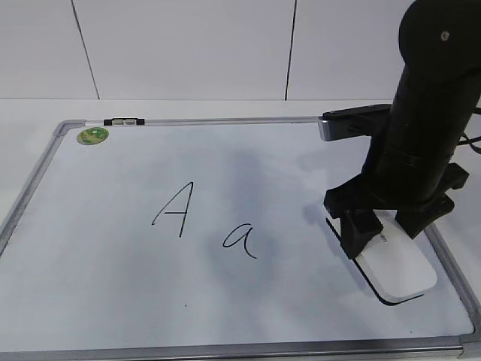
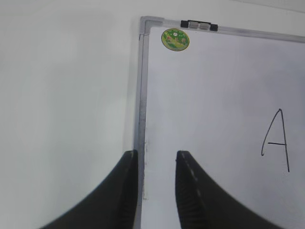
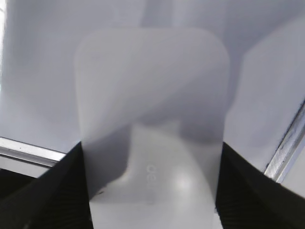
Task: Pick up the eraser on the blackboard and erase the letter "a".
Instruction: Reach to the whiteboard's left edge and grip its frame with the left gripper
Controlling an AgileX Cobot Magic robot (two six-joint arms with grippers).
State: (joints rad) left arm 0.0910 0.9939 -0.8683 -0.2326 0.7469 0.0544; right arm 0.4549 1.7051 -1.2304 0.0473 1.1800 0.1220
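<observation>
The white eraser [image 1: 402, 267] lies flat on the blackboard [image 1: 113, 293] near its right edge. My right gripper [image 1: 385, 235] reaches down over it, one black finger pressed against each long side. In the right wrist view the eraser [image 3: 152, 95] fills the gap between the fingers [image 3: 151, 191], which touch its edges, and its grey logo shows. The letter "a" [image 1: 240, 241] is written mid-board, left of the eraser, untouched. My left gripper [image 2: 157, 157] is open and empty above the blackboard's left frame [image 2: 141, 95]. It does not show in the exterior view.
A taller capital "A" [image 1: 174, 210] stands left of the small "a" and also shows in the left wrist view [image 2: 279, 138]. A green round sticker [image 1: 93, 135] and a black clip [image 1: 124, 121] sit at the far left corner. The frame's right rail [image 3: 290, 148] runs close beside the eraser.
</observation>
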